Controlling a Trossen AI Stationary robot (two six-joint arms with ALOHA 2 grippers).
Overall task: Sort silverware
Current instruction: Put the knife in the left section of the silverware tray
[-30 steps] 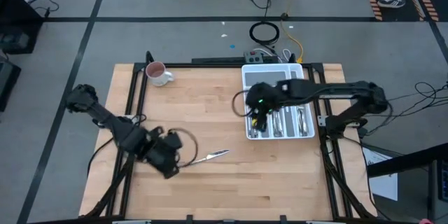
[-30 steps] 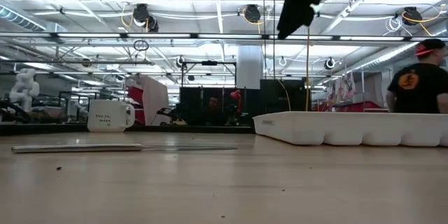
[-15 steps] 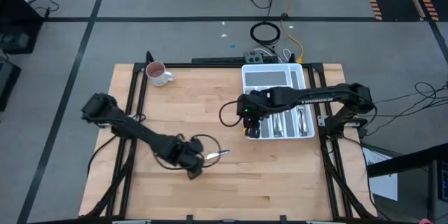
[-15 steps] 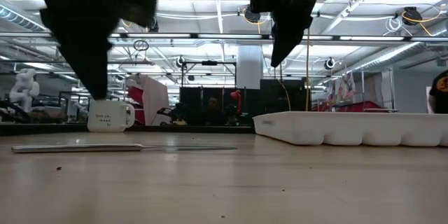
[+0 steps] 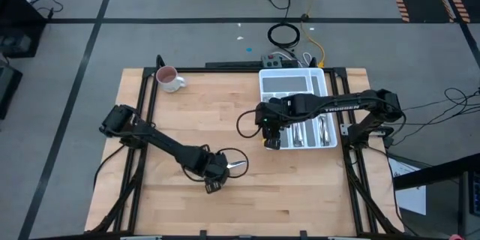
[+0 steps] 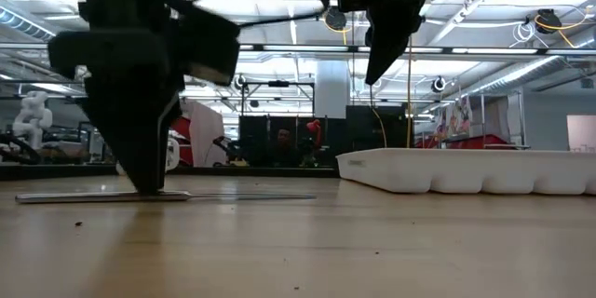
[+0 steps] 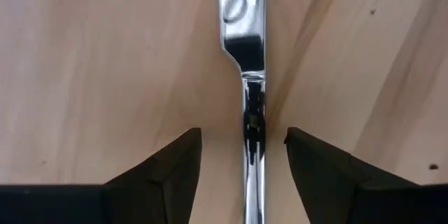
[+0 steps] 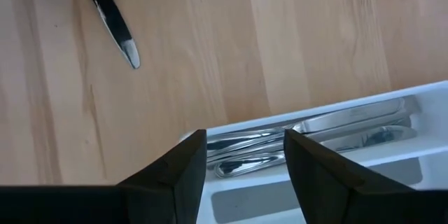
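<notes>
One table knife (image 7: 246,49) lies flat on the wooden table, near its front and middle (image 5: 237,166). My left gripper (image 7: 243,140) points down over the knife's handle, open, with a finger standing on either side of the handle and a gap on both sides. In the low view its fingertips (image 6: 147,184) reach down to the table top. More silverware (image 5: 307,129) lies in the slots of the white tray (image 5: 262,90) at the right. My right gripper (image 5: 271,132) hangs open and empty above the tray's near left corner.
A white-and-pink mug (image 5: 169,79) stands at the table's far left corner. The tray's wall (image 6: 466,172) rises at the right. Bare wood lies between the knife and the tray. Cables lie on the floor beyond the far edge.
My left gripper has swung toward the table's right edge and come down from well above the table, until its fingers stand on either side of the knife's handle. The knife has stayed where it was. My right gripper has sunk a little over the tray's left side.
</notes>
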